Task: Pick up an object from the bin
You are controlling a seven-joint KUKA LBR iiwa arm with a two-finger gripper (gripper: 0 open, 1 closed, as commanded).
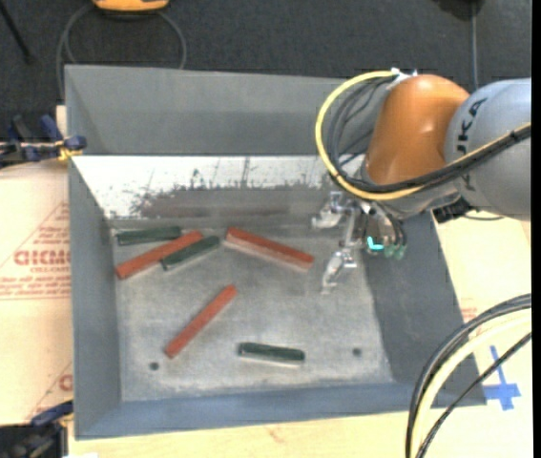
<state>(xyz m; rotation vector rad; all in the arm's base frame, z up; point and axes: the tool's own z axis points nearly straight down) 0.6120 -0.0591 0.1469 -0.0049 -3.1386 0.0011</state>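
Near the bin's (93,275) left wall lie a red stick (158,255) and a dark green stick (191,252). Further right lies a pale-edged red bar (268,248), the gripper (328,248) just beside its end, empty, fingers apart. Closing here may only clip that end and flick it away.

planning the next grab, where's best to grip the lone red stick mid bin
Probably best: grip the red stick at its middle, across the narrow width, coming straight down from above. It lies flat and alone on the bin floor, both long sides free.
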